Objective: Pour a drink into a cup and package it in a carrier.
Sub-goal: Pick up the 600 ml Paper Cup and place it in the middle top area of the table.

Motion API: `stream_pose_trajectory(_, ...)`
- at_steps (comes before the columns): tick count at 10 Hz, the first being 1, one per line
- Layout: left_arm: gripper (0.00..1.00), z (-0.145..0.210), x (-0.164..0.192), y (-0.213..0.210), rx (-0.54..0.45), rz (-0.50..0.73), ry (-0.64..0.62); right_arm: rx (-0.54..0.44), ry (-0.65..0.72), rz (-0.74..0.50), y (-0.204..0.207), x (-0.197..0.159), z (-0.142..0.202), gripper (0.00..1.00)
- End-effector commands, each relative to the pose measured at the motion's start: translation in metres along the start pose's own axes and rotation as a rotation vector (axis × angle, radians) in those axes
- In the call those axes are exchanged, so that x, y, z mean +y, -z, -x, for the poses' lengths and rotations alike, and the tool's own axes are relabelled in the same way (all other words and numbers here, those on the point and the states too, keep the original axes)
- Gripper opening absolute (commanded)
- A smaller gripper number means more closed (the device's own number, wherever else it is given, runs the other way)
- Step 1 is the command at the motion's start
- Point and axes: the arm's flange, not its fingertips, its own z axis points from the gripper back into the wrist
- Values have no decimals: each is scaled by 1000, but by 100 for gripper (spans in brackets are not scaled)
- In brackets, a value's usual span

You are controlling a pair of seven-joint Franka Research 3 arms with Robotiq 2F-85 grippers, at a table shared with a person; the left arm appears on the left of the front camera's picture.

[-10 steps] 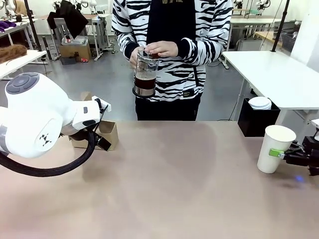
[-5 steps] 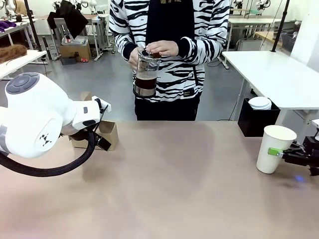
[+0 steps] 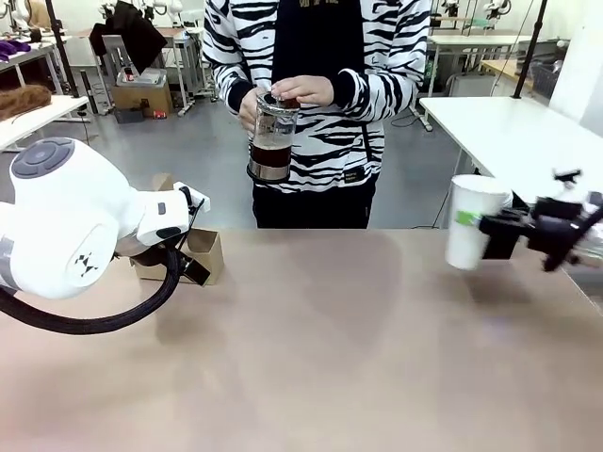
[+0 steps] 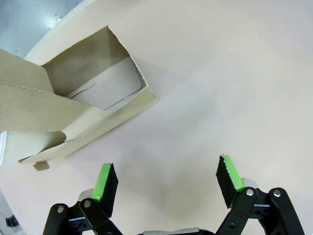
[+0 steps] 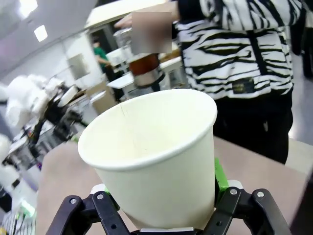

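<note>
The right gripper (image 5: 161, 196) is closed on the white paper cup (image 5: 146, 142), with green pads pressed to opposite sides of its wall at about mid-height; the cup appears to be held clear of the table (image 3: 330, 339), roughly upright and mouth upward, seemingly so that it can be offered for filling; no liquid is seen inside. Across the table, the plunger pot (image 3: 272, 141) is held at waist height by the person's hands (image 3: 303, 90), one laid over the lid; the drink (image 3: 270, 156) sits dark in its lower part, not yet poured. The left gripper (image 4: 168, 178) is spread wide and holds nothing; it is poised over bare table near the carrier (image 4: 93, 112), whose open compartment is probably meant for the filled cup.
</note>
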Motion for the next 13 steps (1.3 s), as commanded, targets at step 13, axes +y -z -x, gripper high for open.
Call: stream_pose_trajectory(13,100,0,0,0,-1,1,0,-88,-127,134,182,-45,52,81)
